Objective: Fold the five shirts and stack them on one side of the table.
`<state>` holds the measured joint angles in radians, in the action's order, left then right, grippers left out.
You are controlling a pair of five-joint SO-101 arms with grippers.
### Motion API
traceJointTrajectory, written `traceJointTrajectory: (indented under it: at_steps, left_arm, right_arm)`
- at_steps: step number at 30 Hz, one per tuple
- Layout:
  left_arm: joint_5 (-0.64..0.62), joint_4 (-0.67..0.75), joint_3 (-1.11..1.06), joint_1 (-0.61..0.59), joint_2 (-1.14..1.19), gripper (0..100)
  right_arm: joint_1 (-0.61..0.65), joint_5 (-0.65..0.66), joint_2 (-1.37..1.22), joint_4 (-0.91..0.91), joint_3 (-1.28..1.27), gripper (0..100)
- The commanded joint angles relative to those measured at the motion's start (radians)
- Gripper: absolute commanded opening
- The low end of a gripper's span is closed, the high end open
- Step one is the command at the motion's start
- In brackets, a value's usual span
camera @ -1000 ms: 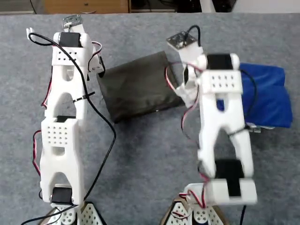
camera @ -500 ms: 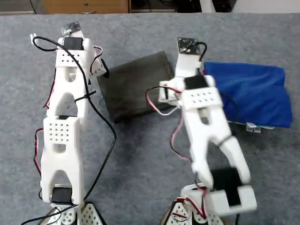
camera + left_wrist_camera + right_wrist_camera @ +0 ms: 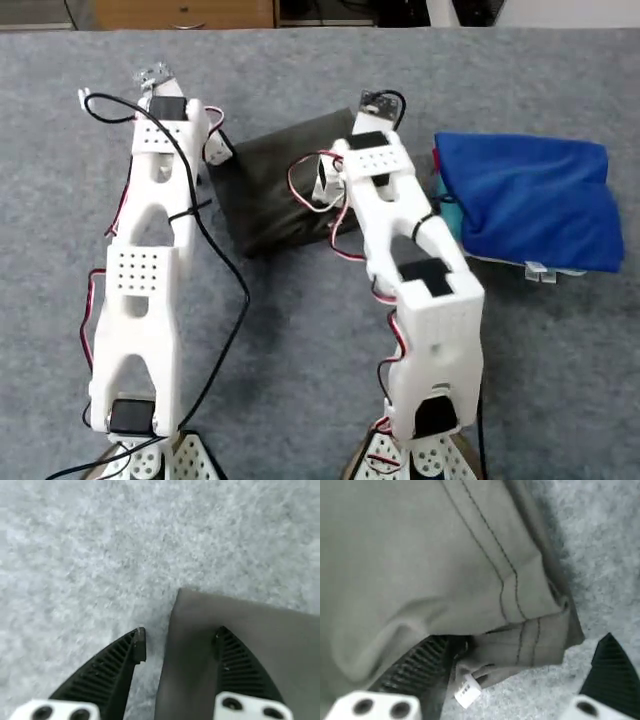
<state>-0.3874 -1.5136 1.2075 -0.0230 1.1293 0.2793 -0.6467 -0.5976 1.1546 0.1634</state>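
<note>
Both arms are on the dark shirt (image 3: 270, 195) right now, one at each short end. It lies mid-table between them, long axis running roughly side to side and skewed, so the end by the right arm sits a bit farther from the bases.

The left gripper (image 3: 180, 632) is partly open, straddling the far left corner. One jaw is over bare table (image 3: 300, 350), the other over the cloth, and nothing is pinched.

The right gripper (image 3: 535, 642) is spread wide at the opposite end. One jaw looks tucked under the folded edge and the other hangs out over the table, so the layered edge sits in the gap.

The blue pile (image 3: 530, 200) is off to the right, just past the right arm and apart from the shirt. My guess is the shirt needs to travel that way, which makes the right arm the nearer one to the drop spot.

The shirt itself is olive-grey and already folded into a flat rectangle. It's thin cloth with double-stitched hems (image 3: 520, 620) stacked at the right end and a small white tag (image 3: 467, 692) poking out. It looks floppy, so a one-ended lift could let the fold fall open.
</note>
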Motion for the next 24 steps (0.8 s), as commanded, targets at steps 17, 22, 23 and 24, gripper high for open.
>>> traceJointTrajectory:
  at_steps: [17, 22, 23, 24]
  left_arm:
    - [-0.005, 0.034, 0.146, 0.058, 0.085, 4]
    - [-0.006, 0.034, 0.146, 0.060, 0.085, 2]
    - [-0.008, 0.034, 0.152, 0.060, 0.085, 2]
    - [-0.008, 0.032, 0.157, 0.060, 0.082, 2]
  right_arm:
    - [-0.004, 0.123, -0.097, 0.127, 0.176, 0.2]
    - [-0.050, 0.127, -0.093, 0.146, 0.205, 0.2]
    - [-0.058, 0.129, -0.093, 0.166, 0.225, 0.2]
    - [-0.064, 0.129, -0.093, 0.190, 0.252, 0.2]
